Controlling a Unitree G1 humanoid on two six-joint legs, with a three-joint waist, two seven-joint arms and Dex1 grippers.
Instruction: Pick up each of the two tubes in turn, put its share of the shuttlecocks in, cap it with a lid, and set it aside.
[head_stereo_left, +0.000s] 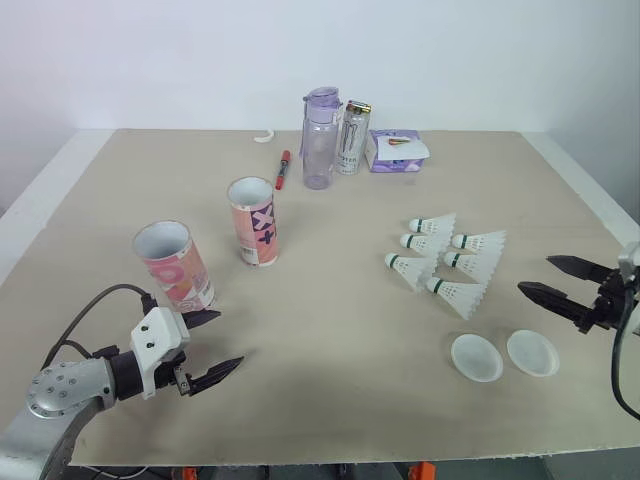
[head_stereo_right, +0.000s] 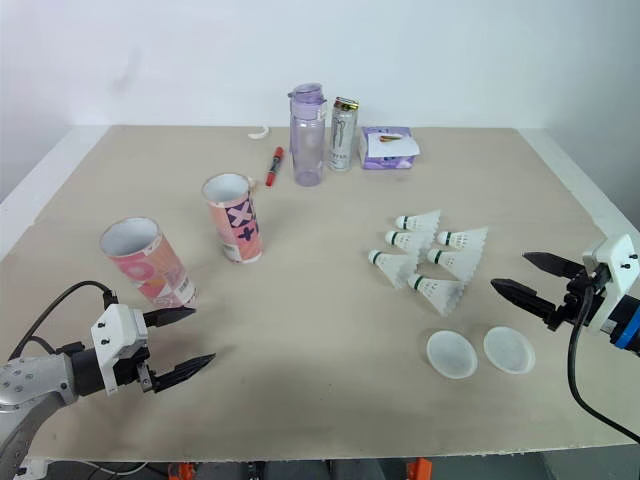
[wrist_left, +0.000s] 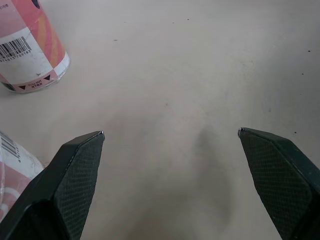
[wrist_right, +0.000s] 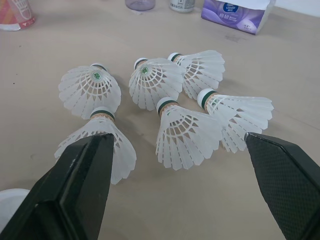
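Left pincer (head_stereo_left: 228, 339) gapes wide just beside the near tube (head_stereo_left: 176, 268), upright on the desk (head_stereo_left: 330, 330); best to straddle its mid-wall squarely before closing; right pincer (head_stereo_left: 535, 274), likewise spread, faces the shuttlecocks (head_stereo_left: 445, 262).

Open tabletop (head_stereo_left: 330, 310) between near tube (head_stereo_left: 175, 268), far tube (head_stereo_left: 254, 222) and shuttlecocks (head_stereo_left: 420, 270); bottle (head_stereo_left: 320, 140), can (head_stereo_left: 352, 138), tissue pack (head_stereo_left: 397, 152) near the far edge.
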